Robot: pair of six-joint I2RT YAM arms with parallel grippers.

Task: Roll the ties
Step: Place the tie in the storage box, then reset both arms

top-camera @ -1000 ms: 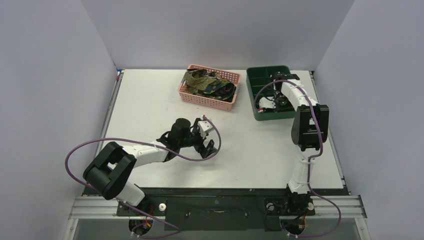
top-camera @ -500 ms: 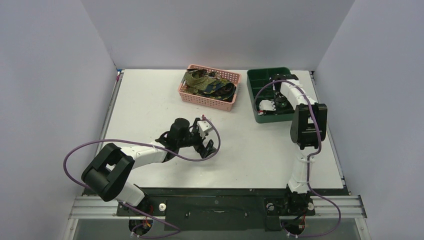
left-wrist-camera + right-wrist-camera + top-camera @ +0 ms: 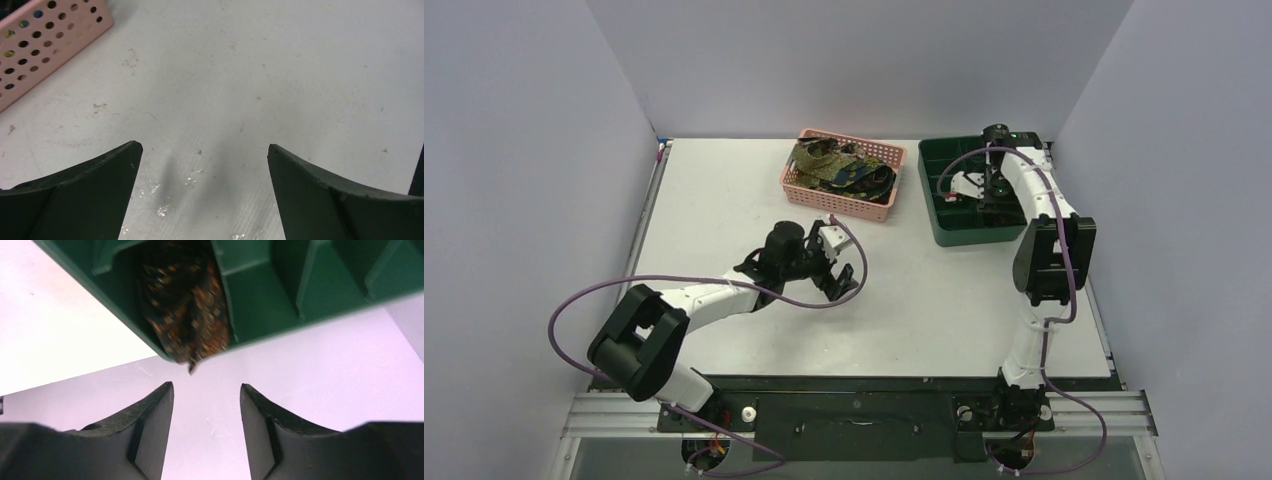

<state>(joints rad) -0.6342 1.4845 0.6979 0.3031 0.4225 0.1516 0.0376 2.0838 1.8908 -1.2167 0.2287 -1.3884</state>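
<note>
A rolled tie is tucked in a tray compartment, likely stored as finished. The left gripper and right gripper are spread open, nothing held.

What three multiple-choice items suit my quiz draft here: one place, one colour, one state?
1. Where is the heap of unrolled ties? A. In the pink basket B. On the floor C. Draped over an arm
2. What colour is the compartment tray? A. White B. Dark green C. Pink
3. How is the left gripper? A. Shut on a tie B. Open, empty C. Shut, empty
Answers: 1 A, top view shows them inside it; 2 B, its walls are dark green; 3 B, jaws apart over bare table.
</note>
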